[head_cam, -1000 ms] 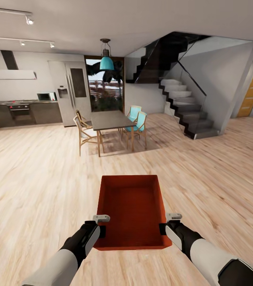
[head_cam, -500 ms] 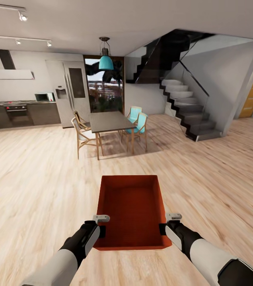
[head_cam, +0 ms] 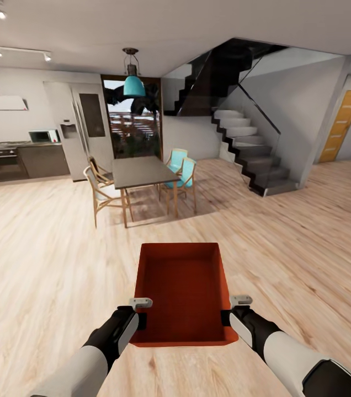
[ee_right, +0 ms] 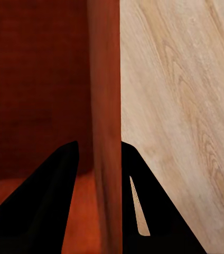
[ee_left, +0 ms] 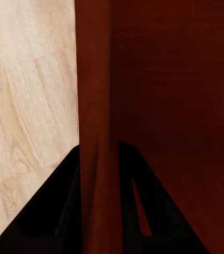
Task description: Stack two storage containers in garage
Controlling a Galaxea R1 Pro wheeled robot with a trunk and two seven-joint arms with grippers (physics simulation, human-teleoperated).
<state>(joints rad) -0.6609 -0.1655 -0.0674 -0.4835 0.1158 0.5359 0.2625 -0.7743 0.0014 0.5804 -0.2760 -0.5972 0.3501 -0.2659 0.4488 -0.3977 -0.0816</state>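
Low in the centre of the head view we carry one storage container [head_cam: 182, 295] above the light wood floor [head_cam: 43, 264] — our left gripper [head_cam: 141, 320] pinches its left wall, our right gripper [head_cam: 226, 318] its right wall, fingers astride each rim.

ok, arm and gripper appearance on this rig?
Both arms have pale grey-white forearm shells and glossy black wrist sections. The left gripper and right gripper each carry a small light-grey bracket on top. Their fingers are plain black wedges. No cables or markings are visible.
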